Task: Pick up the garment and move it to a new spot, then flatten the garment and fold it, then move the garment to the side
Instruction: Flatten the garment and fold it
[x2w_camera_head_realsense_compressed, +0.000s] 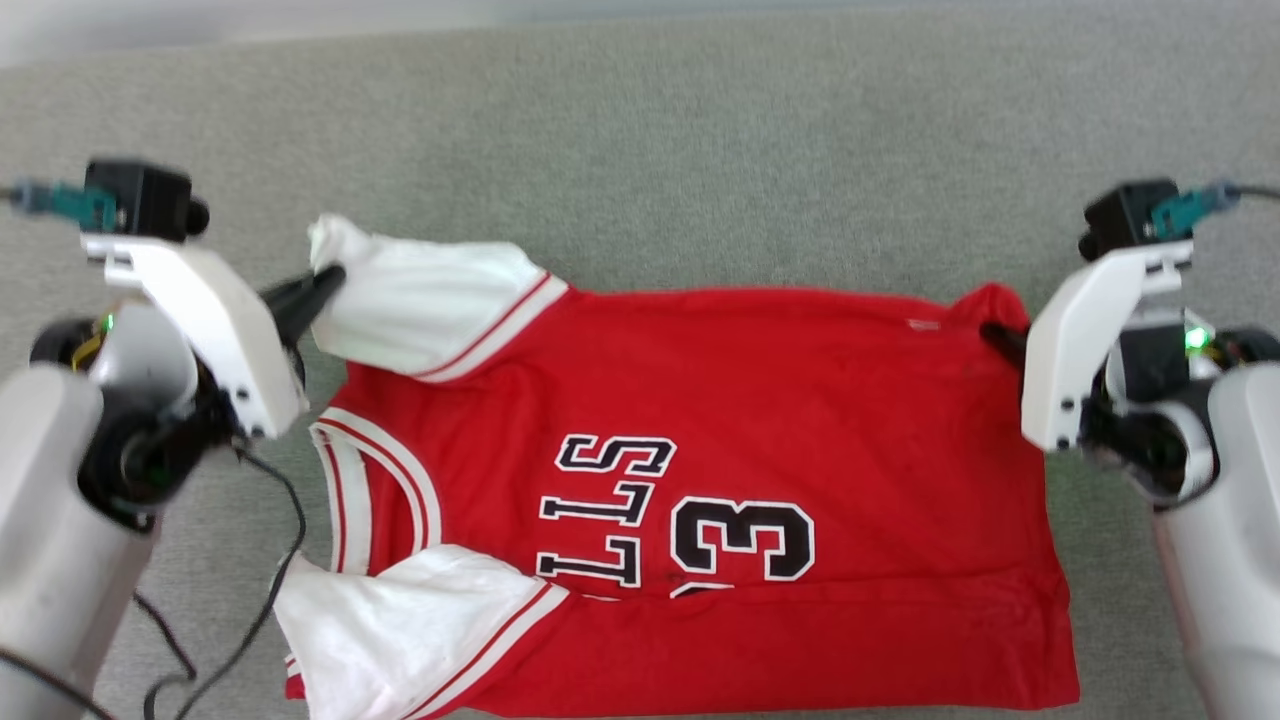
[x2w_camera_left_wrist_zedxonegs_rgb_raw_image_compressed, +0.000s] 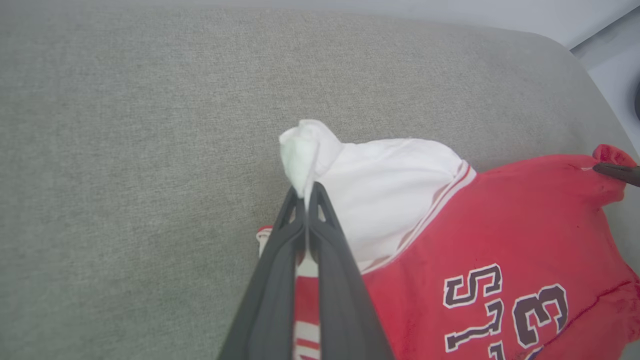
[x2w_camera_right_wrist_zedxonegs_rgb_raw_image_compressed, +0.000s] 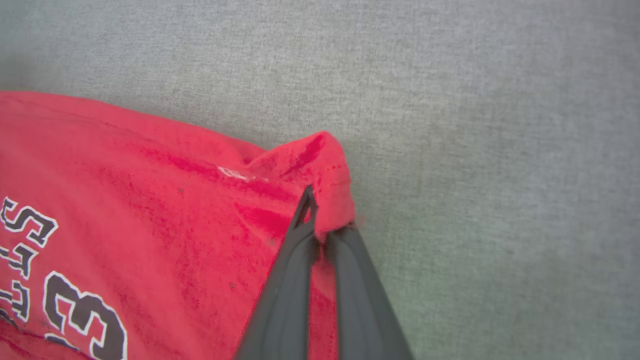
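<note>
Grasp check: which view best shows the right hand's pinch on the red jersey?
Right wrist view: close up, the right hand is shut on a bunched corner of the red jersey T-shirt with white sleeves. Head view: a white bracket hides most of it. Left wrist view: one distant fingertip.

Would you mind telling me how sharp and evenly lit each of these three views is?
Head view: soft, even light, the garment crisp, the top left corner washed out pale. Left wrist view: the left gripper blurs toward the bottom edge; the grey surface looks soft at the top. Right wrist view: the right gripper blurs likewise, corners dim.
</note>
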